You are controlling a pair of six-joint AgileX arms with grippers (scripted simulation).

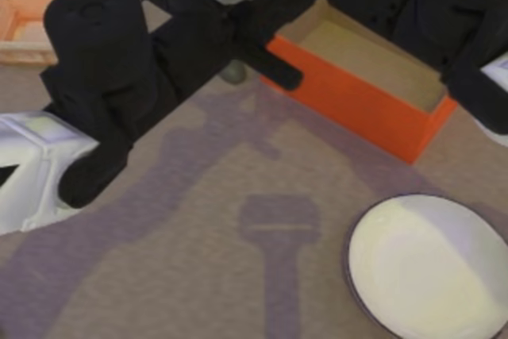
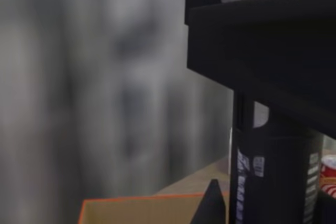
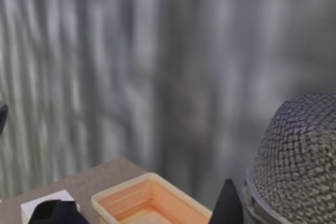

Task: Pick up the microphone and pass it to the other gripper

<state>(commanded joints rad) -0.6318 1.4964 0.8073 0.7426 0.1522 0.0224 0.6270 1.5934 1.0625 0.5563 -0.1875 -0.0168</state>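
The place looked like a staged tabletop test bench in a rendered scene, not a lived-in room. A plain brown table point(image 1: 198, 220) filled the top view, and behind it hung only a blurred grey backdrop point(image 3: 157, 66) with no walls or furniture. A loose mix of props sat on it: an orange box point(image 1: 357, 101), a white plate point(image 1: 429, 267) and a pale orange tray point(image 3: 149, 203). Two black-and-white robot arms reached over it.

Soft even light, mauve arm shadows across the table point(image 1: 198, 220), blurred backdrops, near parts out of focus
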